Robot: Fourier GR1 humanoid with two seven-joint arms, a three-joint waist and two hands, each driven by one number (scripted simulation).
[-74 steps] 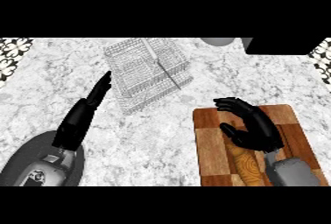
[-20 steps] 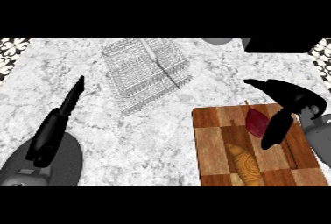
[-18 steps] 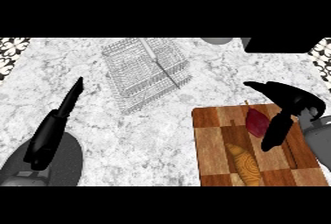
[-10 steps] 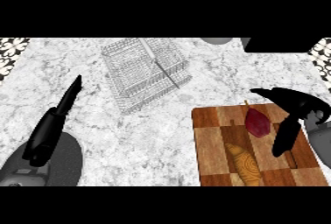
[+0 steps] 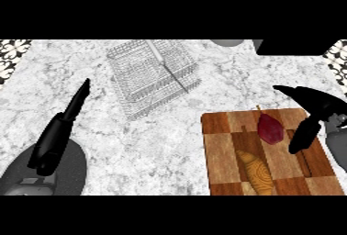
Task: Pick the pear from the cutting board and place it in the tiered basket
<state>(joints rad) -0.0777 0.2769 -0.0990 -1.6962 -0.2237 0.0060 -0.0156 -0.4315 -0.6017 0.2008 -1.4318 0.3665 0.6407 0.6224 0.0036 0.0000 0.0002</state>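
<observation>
Worktop (image 5: 156, 151) marble. Wire basket (image 5: 152, 75) near far edge, well apart from cutting board (image 5: 224, 151) at near right corner. Left hand (image 5: 64, 126) straight-fingered, resting at left. Right hand (image 5: 308, 114) spread open just right of pear, holding nothing. Pear (image 5: 270, 128) dark red, on board's far right part. Judged light, rigid, smooth-skinned, apt to roll; best gripped across widest part. Since half a second ago: right hand drawn further right, pear unmoved.

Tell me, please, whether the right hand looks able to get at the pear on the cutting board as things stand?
Probably yes. The right hand is open just right of the pear, fingers alongside it, nothing between them. The croissant lies nearer the cutting board's front, out of the way.
</observation>
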